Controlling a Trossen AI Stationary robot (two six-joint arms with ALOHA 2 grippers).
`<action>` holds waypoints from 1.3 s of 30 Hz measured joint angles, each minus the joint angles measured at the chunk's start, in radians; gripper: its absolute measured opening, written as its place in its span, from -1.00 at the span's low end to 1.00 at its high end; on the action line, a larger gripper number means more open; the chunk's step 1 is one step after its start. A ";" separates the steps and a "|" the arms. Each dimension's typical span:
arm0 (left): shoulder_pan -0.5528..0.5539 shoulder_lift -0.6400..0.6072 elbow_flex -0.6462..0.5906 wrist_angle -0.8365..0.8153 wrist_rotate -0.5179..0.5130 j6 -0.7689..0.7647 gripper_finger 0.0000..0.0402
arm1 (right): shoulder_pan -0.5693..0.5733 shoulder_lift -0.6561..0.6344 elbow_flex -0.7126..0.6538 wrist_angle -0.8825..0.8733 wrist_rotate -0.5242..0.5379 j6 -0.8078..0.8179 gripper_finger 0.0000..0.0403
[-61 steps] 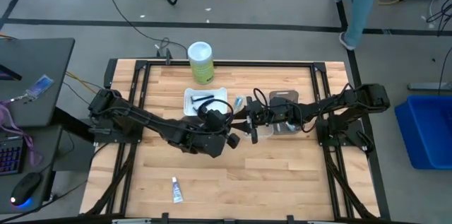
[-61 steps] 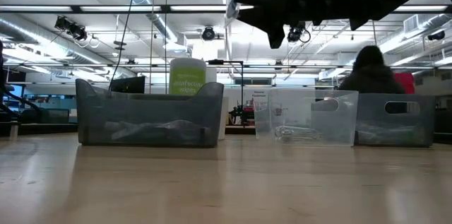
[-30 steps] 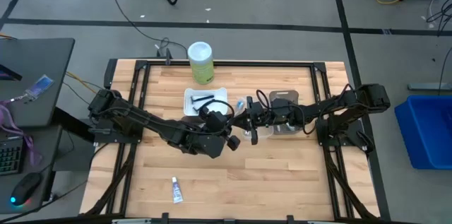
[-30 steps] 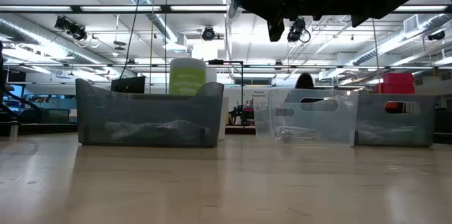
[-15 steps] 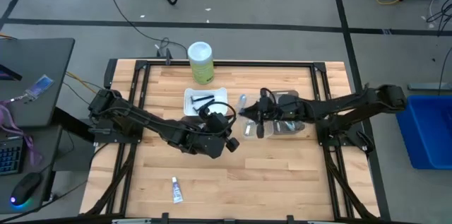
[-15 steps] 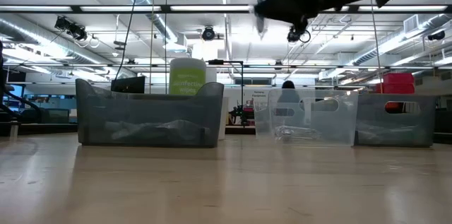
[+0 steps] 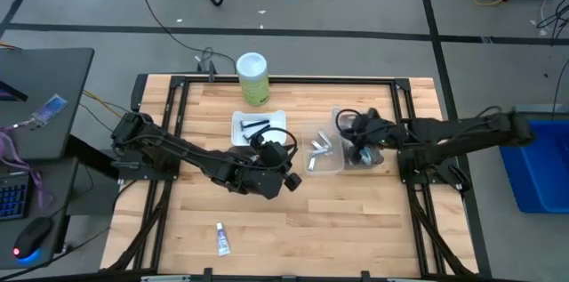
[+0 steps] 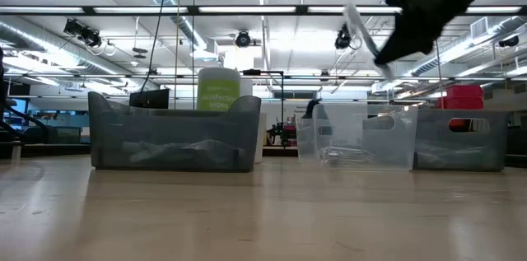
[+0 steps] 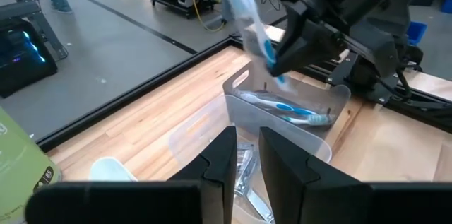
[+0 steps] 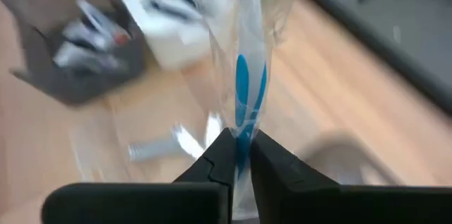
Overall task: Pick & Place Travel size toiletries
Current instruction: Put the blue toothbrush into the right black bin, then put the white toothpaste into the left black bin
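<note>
My right gripper [image 10: 239, 159] is shut on a blue-and-white toothbrush in a clear wrapper [image 10: 241, 90], held in the air over the grey tray [image 9: 332, 100]. Another toothbrush [image 9: 291, 109] lies in that tray. In the high view the right gripper [image 7: 349, 136] is right of centre. My left gripper [image 9: 246, 159] stands open a little and holds nothing; it hangs above mid-table [image 7: 289, 178], facing the clear tray [image 9: 205, 136] with its silvery nail clippers. A toothpaste tube [image 7: 222, 239] lies flat near the front edge. My right gripper pinches the wrapped toothbrush between its two fingers at the blue part of the handle [image 10: 240, 133], near one end. The rest of the brush [image 9: 244, 12] sticks out beyond the fingertips and slants upward. It is lifted clear of tray and table.
A white tray [image 7: 240, 122] with dark razors sits behind the left gripper. The green-and-white canister [image 7: 252, 77] stands at the far edge. The four trays stand close together mid-table; bare wood lies along the front.
My right gripper has drawn away from the left gripper toward the table's right edge, carrying the wrapped toothbrush. It has tipped as it went, so the brush has gone from upright to slanting and now hangs over the grey tray.
</note>
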 joint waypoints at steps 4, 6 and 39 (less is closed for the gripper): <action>0.000 0.000 0.000 0.004 0.000 -0.001 -0.65 | -0.007 -0.031 0.000 -0.215 -0.015 0.192 -0.83; 0.000 0.000 0.000 0.004 0.000 -0.001 -0.65 | -0.009 -0.032 0.000 -0.304 -0.056 0.275 -0.81; 0.001 0.000 0.000 0.007 0.045 -0.017 -0.65 | -0.022 0.020 0.000 0.321 -0.105 -0.070 -0.67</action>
